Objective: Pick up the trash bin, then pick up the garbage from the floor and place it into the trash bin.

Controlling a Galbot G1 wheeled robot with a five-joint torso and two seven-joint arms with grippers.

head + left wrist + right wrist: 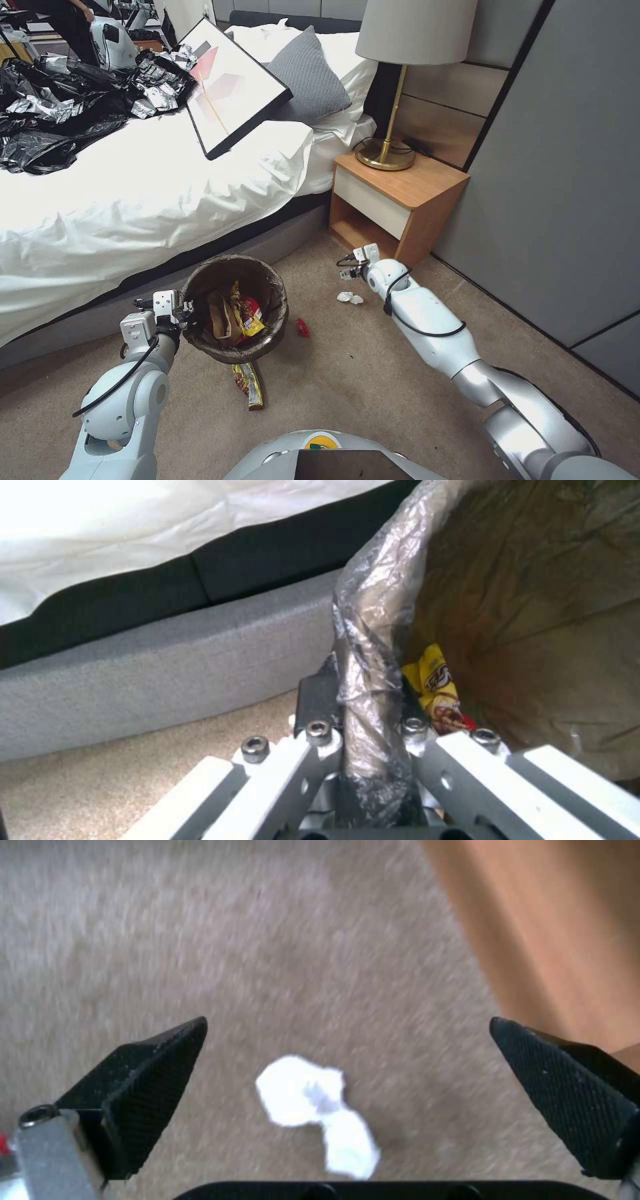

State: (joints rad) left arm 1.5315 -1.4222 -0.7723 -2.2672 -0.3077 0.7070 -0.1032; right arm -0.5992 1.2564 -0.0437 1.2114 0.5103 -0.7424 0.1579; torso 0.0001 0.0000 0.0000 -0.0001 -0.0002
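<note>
Beige carpet [373, 373] lies beside a bed [133, 200]. Left gripper [363, 715] is clamped on the trash bin [270, 280] rim, bin lifted. Right gripper [347, 1065], fingers wide apart, hovers over white crumpled paper [313, 1107] near the nightstand [413, 200].

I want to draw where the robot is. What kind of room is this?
It looks like a bedroom, maybe in a hotel. There is a big bed with white sheets and pillows, a wooden nightstand beside it with a lamp on top, and carpet on the floor.
</note>
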